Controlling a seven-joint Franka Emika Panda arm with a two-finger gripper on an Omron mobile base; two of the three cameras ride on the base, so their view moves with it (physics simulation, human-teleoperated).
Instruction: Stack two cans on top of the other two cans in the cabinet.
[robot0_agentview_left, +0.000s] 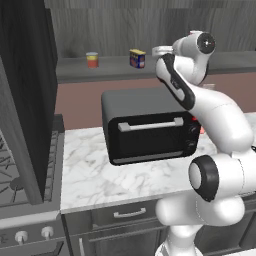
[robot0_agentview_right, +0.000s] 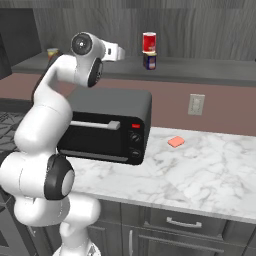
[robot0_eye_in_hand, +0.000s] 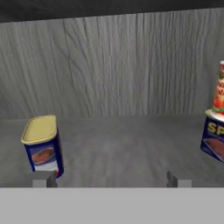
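Red can (robot0_agentview_right: 149, 41) stands stacked on a blue can (robot0_agentview_right: 149, 60); another blue can (robot0_eye_in_hand: 43, 146) stands apart.

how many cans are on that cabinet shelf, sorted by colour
Dark-blue cans with yellow tops: 2 (loose one, one under the red can)
Red can with whitish rim: 1
Short orange-red can: 1
Total: 4
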